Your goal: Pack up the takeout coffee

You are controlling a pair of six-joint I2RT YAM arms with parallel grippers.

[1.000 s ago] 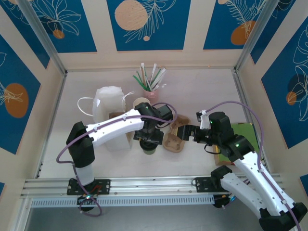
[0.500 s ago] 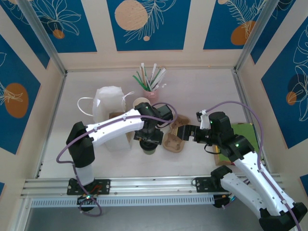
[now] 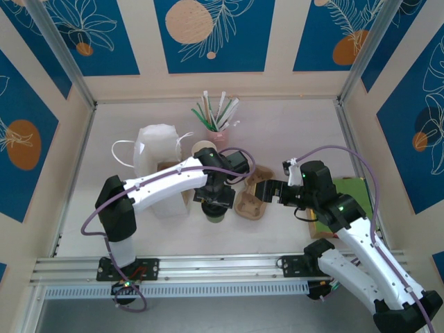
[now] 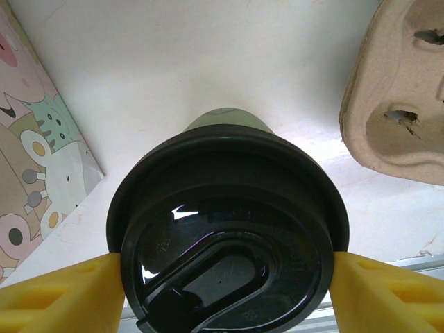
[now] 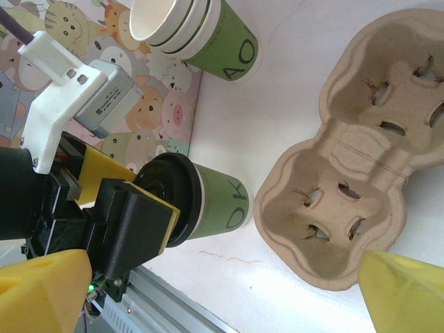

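Left tool (image 4: 225,284) clamped on "OK"-lettered takeout coffee (image 5: 220,201); right tool (image 5: 225,291) wide apart.

Lab rig: alu rail (image 3: 222,267), printed walls (image 3: 208,35).

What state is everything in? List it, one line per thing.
takeout coffee: standing upright, black lid on.
left gripper: closed on the coffee's lid, touching it on both sides.
right gripper: wide open, holding nothing.
cup carrier: lying flat, all pockets empty.
stack of cups: upright, nested, no lids.
straw cup: upright, holding straws.
paper bag: standing upright.
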